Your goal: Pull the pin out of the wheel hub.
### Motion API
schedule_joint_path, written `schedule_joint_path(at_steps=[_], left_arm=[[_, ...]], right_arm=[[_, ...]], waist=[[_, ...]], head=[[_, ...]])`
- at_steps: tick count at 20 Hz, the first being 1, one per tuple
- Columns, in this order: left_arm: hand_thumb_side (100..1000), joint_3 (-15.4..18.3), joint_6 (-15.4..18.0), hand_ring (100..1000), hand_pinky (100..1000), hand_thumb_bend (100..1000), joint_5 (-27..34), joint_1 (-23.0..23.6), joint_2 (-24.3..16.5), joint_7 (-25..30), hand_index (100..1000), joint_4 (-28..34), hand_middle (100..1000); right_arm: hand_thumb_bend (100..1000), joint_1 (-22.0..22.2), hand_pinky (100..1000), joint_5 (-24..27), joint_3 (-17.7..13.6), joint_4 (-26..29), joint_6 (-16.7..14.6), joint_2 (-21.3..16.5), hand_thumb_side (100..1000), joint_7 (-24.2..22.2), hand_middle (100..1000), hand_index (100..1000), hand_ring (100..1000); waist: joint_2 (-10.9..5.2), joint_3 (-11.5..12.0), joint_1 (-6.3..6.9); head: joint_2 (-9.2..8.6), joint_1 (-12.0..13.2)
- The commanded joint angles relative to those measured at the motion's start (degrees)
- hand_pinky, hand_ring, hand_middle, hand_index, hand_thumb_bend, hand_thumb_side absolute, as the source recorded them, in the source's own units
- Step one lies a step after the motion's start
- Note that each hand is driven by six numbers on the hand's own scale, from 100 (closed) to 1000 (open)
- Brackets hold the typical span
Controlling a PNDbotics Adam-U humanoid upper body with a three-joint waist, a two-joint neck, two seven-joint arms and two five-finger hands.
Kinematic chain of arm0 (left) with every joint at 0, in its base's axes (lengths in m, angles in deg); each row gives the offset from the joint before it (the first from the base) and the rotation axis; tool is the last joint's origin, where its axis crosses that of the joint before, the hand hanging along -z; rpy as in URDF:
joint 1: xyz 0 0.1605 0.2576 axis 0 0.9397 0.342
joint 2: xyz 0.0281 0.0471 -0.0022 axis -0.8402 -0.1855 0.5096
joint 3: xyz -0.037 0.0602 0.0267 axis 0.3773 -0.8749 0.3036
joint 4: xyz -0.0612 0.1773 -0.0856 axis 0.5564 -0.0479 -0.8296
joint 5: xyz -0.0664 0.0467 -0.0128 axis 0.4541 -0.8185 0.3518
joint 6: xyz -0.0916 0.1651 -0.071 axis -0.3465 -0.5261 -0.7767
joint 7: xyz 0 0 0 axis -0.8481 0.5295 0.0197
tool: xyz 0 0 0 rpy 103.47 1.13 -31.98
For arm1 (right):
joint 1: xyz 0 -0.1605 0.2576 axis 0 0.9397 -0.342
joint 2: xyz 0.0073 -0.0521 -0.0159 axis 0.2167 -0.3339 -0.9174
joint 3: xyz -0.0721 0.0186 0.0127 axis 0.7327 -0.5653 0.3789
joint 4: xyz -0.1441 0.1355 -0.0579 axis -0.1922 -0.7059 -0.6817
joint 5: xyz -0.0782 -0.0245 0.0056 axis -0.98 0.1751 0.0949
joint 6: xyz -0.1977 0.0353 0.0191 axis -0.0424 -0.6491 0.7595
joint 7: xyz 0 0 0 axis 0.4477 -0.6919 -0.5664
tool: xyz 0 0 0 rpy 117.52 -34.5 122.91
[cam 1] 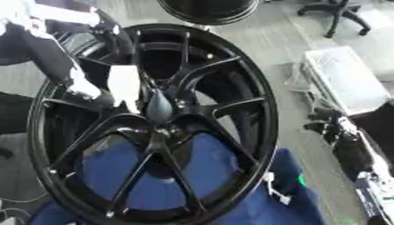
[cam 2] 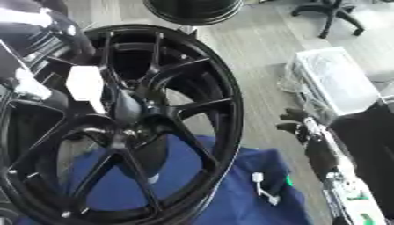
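Black wheel (cam 1: pixel 154 127) flat on blue cloth (cam 1: pixel 208 176), left hand (cam 1: pixel 123 88) at hub (cam 1: pixel 159 110), right hand (cam 2: pixel 296 121) idle

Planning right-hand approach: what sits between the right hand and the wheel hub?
Right eye view: from the right hand, a strip of bare grey floor, then the wheel's rim and spokes before the hub.
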Motion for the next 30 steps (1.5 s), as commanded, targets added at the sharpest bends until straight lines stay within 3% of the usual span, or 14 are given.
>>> schedule_joint_path(at_steps=[1,11,17,20,25,30], left_arm=[[272,0.5,0.6,827,940,579,-0.8,-0.8,-0.2,0.0,835,0.1,801],[232,0.7,0.6,816,920,538,-2.4,-0.3,0.8,0.0,809,0.2,796],[165,0.6,0.2,807,900,488,-3.6,-0.3,1.5,0.0,747,0.1,780],[100,0.9,-0.2,800,888,429,-4.9,-0.2,1.7,0.0,709,-0.2,764],[100,0.6,-0.5,773,865,311,-5.1,0.0,1.9,0.0,619,-0.3,701],[100,0.2,-1.3,729,840,149,-5.0,0.2,1.9,0.0,449,-0.4,631]], right_arm=[[100,-0.3,907,-0.1,-0.1,0.3,0.0,-0.6,802,-0.1,706,797,692],[100,-0.6,908,-0.2,-0.1,-0.1,0.2,-0.4,807,-0.1,707,797,692],[100,-0.8,909,-0.3,-0.2,-0.2,0.2,-0.3,809,-0.2,708,798,693],[100,-0.8,909,-0.4,-0.2,-0.4,0.2,-0.1,812,-0.2,708,798,693],[100,-0.8,910,-0.5,-0.2,-0.5,0.2,0.0,811,-0.2,708,798,693],[100,-0.8,910,-0.5,-0.2,-0.5,0.3,0.0,813,-0.3,709,799,694]], waist=[[-0.74,-0.1,-0.17],[-0.52,-0.4,-0.09],[-0.35,-0.6,-0.04],[-0.27,-0.8,-0.01],[-0.2,-0.9,0.03],[-0.26,-1.1,0.06]], head=[[-0.92,0.2],[-1.14,0.8],[-1.08,0.9],[-1.16,0.9],[-1.1,0.9],[-0.99,1.0]])
